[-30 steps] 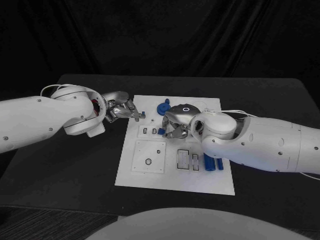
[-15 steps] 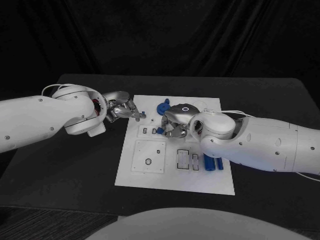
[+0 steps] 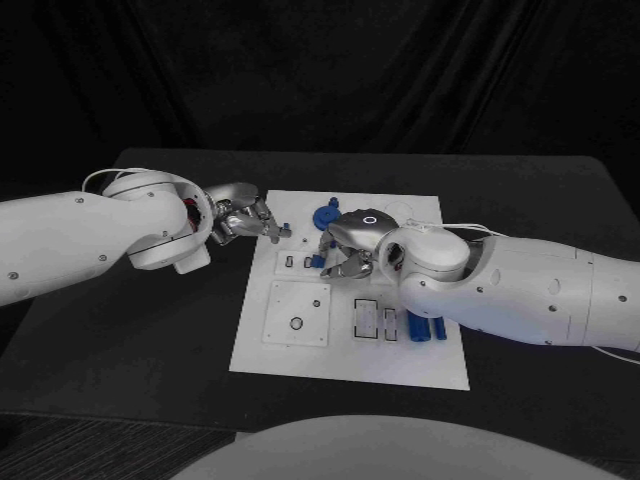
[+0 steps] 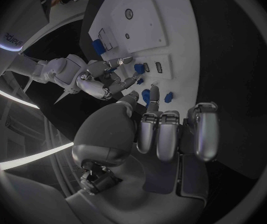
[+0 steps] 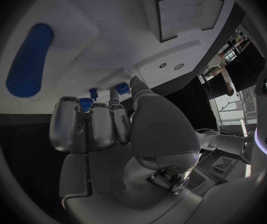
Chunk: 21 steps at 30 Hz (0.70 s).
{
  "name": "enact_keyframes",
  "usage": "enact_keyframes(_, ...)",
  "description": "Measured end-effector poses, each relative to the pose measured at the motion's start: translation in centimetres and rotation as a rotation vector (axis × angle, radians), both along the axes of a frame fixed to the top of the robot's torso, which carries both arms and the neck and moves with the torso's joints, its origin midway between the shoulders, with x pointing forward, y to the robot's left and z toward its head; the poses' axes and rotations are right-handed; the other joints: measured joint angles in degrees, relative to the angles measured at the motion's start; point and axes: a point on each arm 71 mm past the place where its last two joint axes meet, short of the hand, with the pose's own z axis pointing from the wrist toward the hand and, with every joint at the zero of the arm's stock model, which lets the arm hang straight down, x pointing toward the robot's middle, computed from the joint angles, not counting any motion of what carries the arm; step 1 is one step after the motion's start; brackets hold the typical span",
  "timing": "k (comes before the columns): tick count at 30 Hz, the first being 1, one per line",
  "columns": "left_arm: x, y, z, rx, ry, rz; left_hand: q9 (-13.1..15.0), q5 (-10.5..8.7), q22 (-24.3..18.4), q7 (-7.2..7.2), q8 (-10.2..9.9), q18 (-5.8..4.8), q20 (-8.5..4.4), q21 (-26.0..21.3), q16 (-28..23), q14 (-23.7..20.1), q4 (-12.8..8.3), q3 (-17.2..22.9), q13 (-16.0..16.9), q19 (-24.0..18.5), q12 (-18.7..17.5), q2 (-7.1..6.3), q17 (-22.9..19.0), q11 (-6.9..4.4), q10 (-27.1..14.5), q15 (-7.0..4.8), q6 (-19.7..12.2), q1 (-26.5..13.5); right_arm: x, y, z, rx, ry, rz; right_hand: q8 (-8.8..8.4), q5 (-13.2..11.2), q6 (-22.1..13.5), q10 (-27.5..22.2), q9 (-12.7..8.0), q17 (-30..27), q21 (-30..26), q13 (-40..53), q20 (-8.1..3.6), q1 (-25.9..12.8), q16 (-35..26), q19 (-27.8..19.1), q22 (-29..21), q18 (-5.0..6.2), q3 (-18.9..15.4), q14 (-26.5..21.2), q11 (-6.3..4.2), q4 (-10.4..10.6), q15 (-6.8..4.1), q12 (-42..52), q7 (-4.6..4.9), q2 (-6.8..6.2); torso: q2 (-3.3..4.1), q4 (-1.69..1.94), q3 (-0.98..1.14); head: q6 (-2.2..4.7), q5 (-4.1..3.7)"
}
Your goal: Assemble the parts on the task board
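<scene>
The white task board (image 3: pixel 303 345) lies mid-table. My right hand (image 3: pixel 349 246) hovers low over its far middle and pinches a small blue part (image 5: pixel 122 88) between thumb and a fingertip, close to the small slots (image 3: pixel 289 262); the part (image 4: pixel 138 68) is at that fingertip in the left wrist view too. My left hand (image 3: pixel 247 221) sits at the board's far left edge, fingers curled in, holding nothing. A round blue part (image 3: pixel 325 214) stands near the far edge. Long blue parts (image 3: pixel 418 327) lie at the board's right side, one a blue cylinder (image 5: pixel 28 59).
The board carries a square recessed plate (image 3: pixel 299 312) at its left and rectangular slots (image 3: pixel 366 318) in the middle. Black table (image 3: pixel 147 330) surrounds the board on all sides. My right arm (image 3: pixel 536 295) lies across the board's right side.
My right hand and arm have edged slightly to the left over the board. The left hand has not moved.
</scene>
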Motion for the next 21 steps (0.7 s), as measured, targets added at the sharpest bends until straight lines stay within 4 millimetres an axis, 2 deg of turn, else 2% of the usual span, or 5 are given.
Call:
enact_keyframes(9, -0.02, 0.01, -0.01, 0.000, 0.001, -0.001, 0.00, 0.00, 0.00, 0.00, 0.00, 0.00, 0.00, 0.00, 0.00, 0.00, 0.00, 0.00, 0.00, 0.00, 0.00, 0.00, 0.00, 0.00, 0.00, 0.00, 0.00, 0.00, -0.11, 0.22, 0.02, 0.001, 0.000, 0.001, 0.00, -0.30, -0.21, -0.10, 0.55, -0.14, -0.35, 0.47, 0.00, -0.89, 0.00, 0.00, -0.01, 0.00, -0.62, -0.16, 0.10, 0.62, 0.16, 0.28, 0.21, 0.44, 0.01, 0.00, -0.01, 0.00, -0.03)
enact_keyframes(12, -0.02, 0.01, -0.01, 0.000, 0.002, -0.001, -0.01, 0.00, 0.00, 0.00, 0.00, 0.00, 0.00, 0.00, 0.00, 0.00, 0.00, 0.00, 0.00, 0.00, 0.00, 0.00, 0.00, 0.00, 0.00, 0.00, 0.00, 0.00, -0.17, 0.39, 0.03, 0.003, 0.000, 0.003, 0.33, 1.62, -0.24, -0.10, 0.88, -0.20, -0.35, 0.47, 0.20, -0.89, 0.00, 0.20, -0.01, 0.00, -0.62, -0.20, 0.09, 0.62, 0.20, 0.27, 0.21, 0.44, 0.01, 0.00, -0.01, 0.00, -0.10)
enact_keyframes(14, 0.00, 0.03, -0.01, 0.001, 0.002, 0.000, -0.01, 0.00, 0.00, 0.00, 0.00, 0.00, 0.00, 0.00, 0.00, 0.00, 0.00, 0.00, 0.00, 0.00, 0.00, 0.00, 0.00, 0.00, 0.00, 0.00, 0.00, 0.00, -0.19, 0.53, 0.01, 0.003, 0.000, 0.005, 0.33, 4.69, -0.75, -0.10, 1.15, -0.32, -0.35, 0.47, 0.20, -0.62, 0.00, 0.21, -0.01, 0.00, -0.35, -0.19, 0.09, 0.35, 0.22, 0.27, 0.28, 0.71, 0.01, 0.00, -0.01, 0.00, -0.14)
enact_keyframes(16, 0.01, 0.04, -0.01, 0.001, 0.002, 0.000, -0.01, 0.00, 0.00, 0.00, 0.00, 0.00, 0.00, 0.00, 0.00, 0.00, 0.00, 0.00, 0.00, 0.00, 0.00, 0.00, -0.01, 0.00, 0.00, 0.00, 0.00, 0.00, -0.18, 0.62, 0.01, 0.004, -0.001, 0.005, 0.33, 6.79, -1.14, -0.11, 1.25, -0.44, -0.48, 0.47, 0.20, -0.32, 0.00, 0.21, -0.01, 0.00, -0.12, -0.04, 0.10, 0.12, 0.36, 0.27, 0.30, 1.01, 0.01, 0.00, -0.01, 0.00, -0.18)
enact_keyframes(21, 0.02, 0.03, -0.02, 0.001, 0.002, -0.001, 0.06, 0.00, 0.00, 0.00, 0.22, 0.00, 0.00, 0.00, 0.00, 0.00, 0.00, 0.00, 0.00, 0.00, 0.00, 0.00, 0.00, 0.00, 0.00, 0.00, 0.00, 0.00, -0.09, 0.62, 0.00, 0.006, -0.004, -0.001, 0.33, 8.40, -1.36, -0.30, 1.30, -0.49, -0.58, 0.46, 0.40, -0.20, 0.00, 0.00, -0.01, 0.00, -0.12, -0.04, 0.30, 0.13, 0.36, 0.27, 0.53, 1.13, 0.01, 0.00, -0.02, 0.00, -0.13)
